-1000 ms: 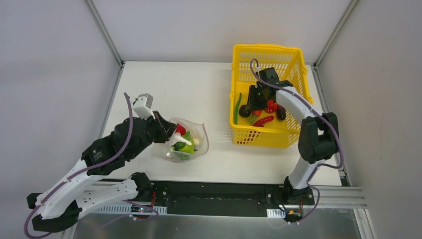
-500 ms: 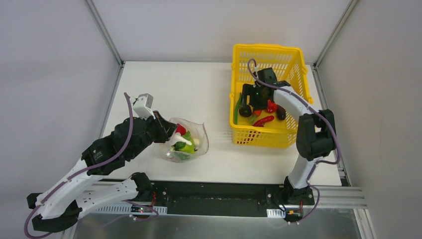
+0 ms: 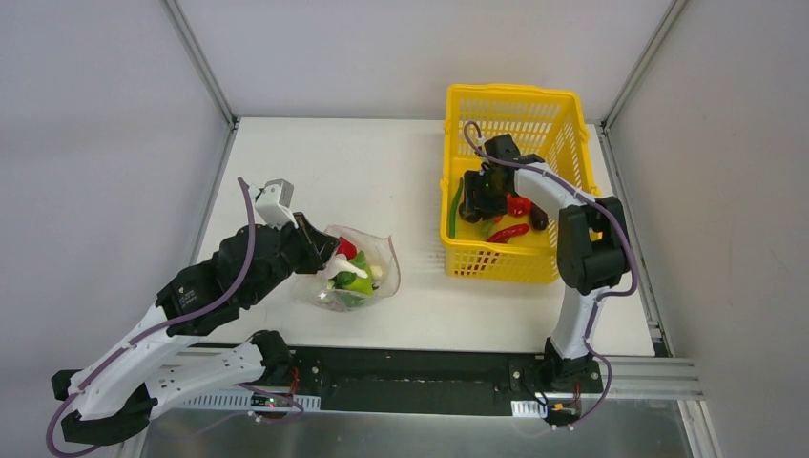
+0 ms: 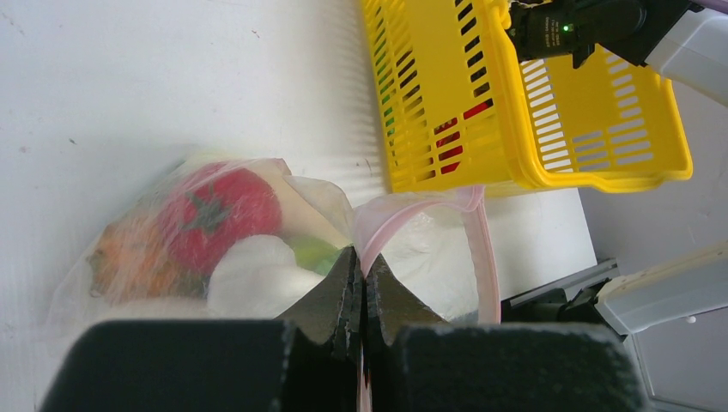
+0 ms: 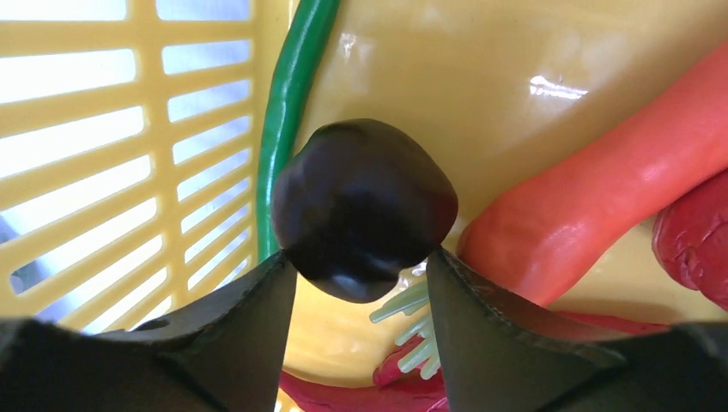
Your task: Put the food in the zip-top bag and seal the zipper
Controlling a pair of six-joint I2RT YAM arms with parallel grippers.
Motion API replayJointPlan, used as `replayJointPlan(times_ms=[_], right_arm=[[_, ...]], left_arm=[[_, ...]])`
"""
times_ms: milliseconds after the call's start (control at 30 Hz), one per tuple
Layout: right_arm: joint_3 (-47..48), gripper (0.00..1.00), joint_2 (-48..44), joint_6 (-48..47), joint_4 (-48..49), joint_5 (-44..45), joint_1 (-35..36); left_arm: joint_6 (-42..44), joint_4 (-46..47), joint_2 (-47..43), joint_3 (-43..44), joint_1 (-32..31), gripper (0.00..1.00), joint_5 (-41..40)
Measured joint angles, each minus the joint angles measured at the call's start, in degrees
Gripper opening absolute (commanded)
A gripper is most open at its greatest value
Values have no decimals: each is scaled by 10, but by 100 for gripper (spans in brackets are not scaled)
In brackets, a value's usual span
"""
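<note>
The right pincer (image 5: 360,268) stands with its jaws apart, the two black fingers (image 5: 240,330) flanking the lower sides of a glossy dark rounded piece (image 5: 365,206) inside the yellow slotted basket (image 5: 112,103). A long green bean (image 5: 296,94) runs along the basket wall just left of it. An orange-red tapered piece (image 5: 592,180) lies to its right, with a red piece (image 5: 697,240) at the frame edge. Pale green prongs (image 5: 412,322) show underneath.

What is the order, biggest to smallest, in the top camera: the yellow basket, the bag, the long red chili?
1. yellow basket
2. zip-top bag
3. long red chili, lying inside the basket
</note>
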Motion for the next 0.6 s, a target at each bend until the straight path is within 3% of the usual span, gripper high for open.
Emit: replayJointPlan(times_ms=[67,167,367,400,533,600], right_arm=[[0,44,0,2,4,0,0],[0,36,0,9,12,1,1],[-24,36,-27,28,38,5,1],[-33,38,-39,33,43,5,1],[-57,67,-94,48,58,6,1],[-56,74,-108,52,68,7,1]], left_arm=[[0,0,0,0,0,0,0],[0,0,0,0,0,0,0],[0,1,5,0,0,0,0],[0,1,5,0,0,0,0],[0,1,5,0,0,0,1],[0,1,3,-1,0,0,0]])
